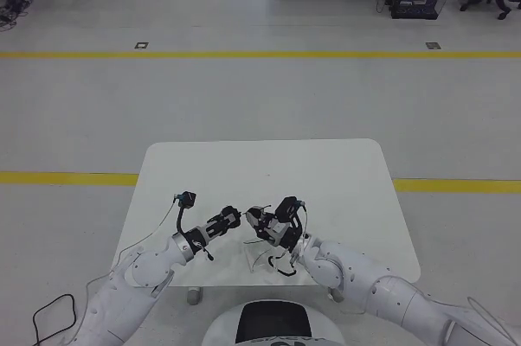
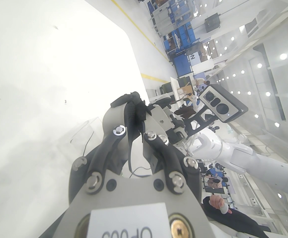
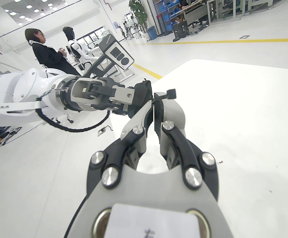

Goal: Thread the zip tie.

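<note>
The two grippers meet tip to tip above the front middle of the white table (image 1: 330, 173). My right gripper (image 3: 155, 102) is shut on a black zip tie, whose square head (image 3: 171, 93) sticks out past the fingertips. My left gripper (image 2: 134, 106) faces it with its black pads pressed together. A thin black strap (image 2: 130, 154) runs back between its fingers. In the top view the left gripper (image 1: 233, 214) and the right gripper (image 1: 257, 220) almost touch. Where the strap's end lies is hidden between the pads.
A clear plastic piece (image 2: 84, 130) lies on the table just below the grippers, also seen from above (image 1: 262, 258). The table's far half and both sides are bare. The front edge is close under the arms.
</note>
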You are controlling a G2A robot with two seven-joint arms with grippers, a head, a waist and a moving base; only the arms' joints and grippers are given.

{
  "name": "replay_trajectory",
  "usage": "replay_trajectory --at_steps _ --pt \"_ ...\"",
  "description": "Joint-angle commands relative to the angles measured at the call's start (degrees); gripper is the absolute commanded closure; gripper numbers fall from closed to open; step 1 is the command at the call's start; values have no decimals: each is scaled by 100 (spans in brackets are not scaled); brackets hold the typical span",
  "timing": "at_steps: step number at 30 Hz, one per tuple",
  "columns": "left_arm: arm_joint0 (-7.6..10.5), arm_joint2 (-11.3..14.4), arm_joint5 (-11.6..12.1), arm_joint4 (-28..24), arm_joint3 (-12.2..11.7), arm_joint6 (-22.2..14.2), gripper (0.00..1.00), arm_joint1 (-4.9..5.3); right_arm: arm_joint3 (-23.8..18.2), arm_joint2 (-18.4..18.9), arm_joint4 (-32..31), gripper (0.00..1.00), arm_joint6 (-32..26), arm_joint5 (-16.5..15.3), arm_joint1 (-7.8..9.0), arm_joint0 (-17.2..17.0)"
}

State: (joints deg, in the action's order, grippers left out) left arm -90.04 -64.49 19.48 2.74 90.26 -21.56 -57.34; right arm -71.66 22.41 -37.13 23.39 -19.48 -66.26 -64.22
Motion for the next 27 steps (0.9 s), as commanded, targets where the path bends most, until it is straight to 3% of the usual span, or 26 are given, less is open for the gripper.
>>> replay_trajectory --at_steps 1,27 --pt "0 0 0 0 0 0 100 0 -1 9 -4 100 -3 0 1 -8" --pt "0 0 0 0 0 0 100 0 68 -8 32 100 -1 0 -36 5"
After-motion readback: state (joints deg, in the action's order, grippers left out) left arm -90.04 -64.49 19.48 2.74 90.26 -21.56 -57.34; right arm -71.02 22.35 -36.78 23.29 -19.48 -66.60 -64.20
